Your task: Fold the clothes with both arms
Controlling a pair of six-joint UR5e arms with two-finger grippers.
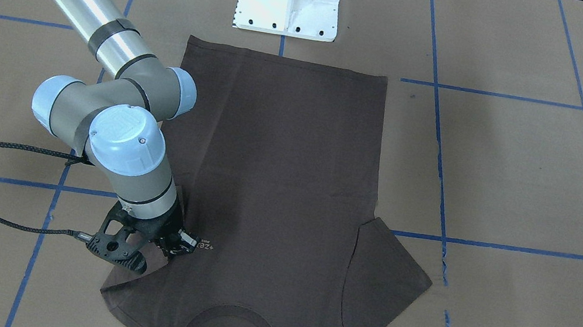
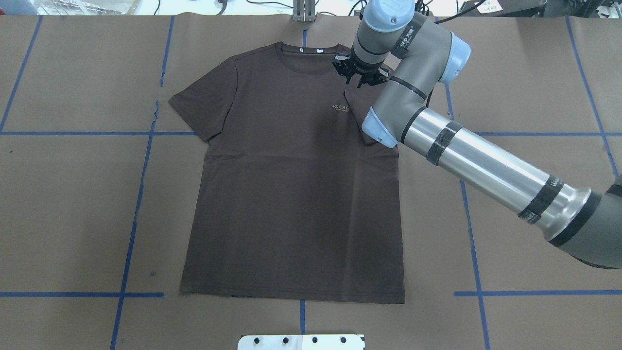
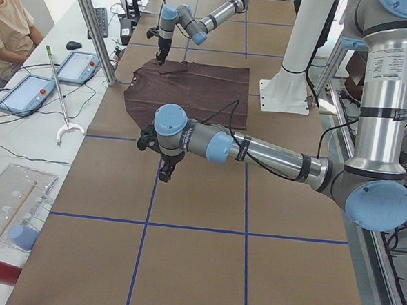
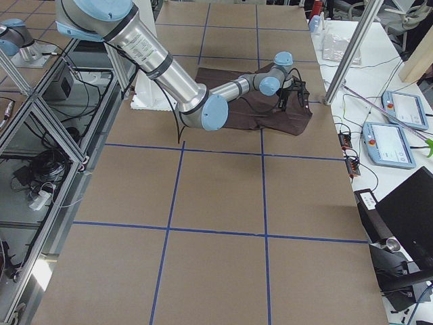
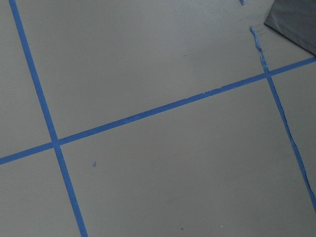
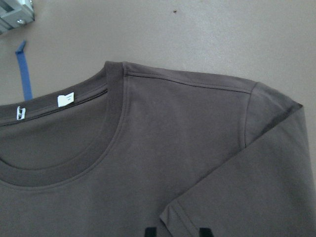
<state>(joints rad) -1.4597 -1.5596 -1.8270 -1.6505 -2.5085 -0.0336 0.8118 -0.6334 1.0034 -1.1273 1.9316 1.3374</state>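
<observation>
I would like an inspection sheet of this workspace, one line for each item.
Surface: paper-covered table, blue tape grid.
Job's things: T-shirt flat, front up; one sleeve folded onto the chest.
Clutter: nothing seen.
Grippers: right gripper open above the folded sleeve; left gripper over bare table, state unclear.
Cables: black cable loops beside right wrist, off the shirt.
Surroundings: white pedestal; operator and tablets beside the table.

Far end effector (image 3: 161,59) over T-shirt (image 3: 193,95)

Dk brown T-shirt (image 2: 291,194) w/ pale logo (image 2: 340,107), white tags (image 2: 319,50); tan table (image 2: 73,218) w/ blue tape grid (image 2: 77,294).
</observation>
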